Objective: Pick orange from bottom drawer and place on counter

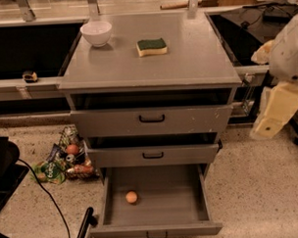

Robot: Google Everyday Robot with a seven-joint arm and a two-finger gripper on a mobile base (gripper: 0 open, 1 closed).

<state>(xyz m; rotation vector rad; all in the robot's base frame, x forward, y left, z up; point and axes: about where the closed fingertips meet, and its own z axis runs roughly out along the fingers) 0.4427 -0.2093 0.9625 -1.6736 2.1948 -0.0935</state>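
Observation:
The orange (131, 197) lies on the floor of the bottom drawer (156, 199), which is pulled fully open, left of its middle. The counter (186, 61) is the grey cabinet top above the three drawers. My gripper (275, 111) hangs at the right edge of the view, beside the cabinet at about the height of the top drawer. It is well above and to the right of the orange and holds nothing that I can see.
A white bowl (96, 32) and a yellow-green sponge (152, 46) sit on the counter's back half. The top drawer (151, 120) and middle drawer (152, 155) stand slightly ajar. Colourful packets (67, 160) and a black cable (46, 193) lie on the floor at the left.

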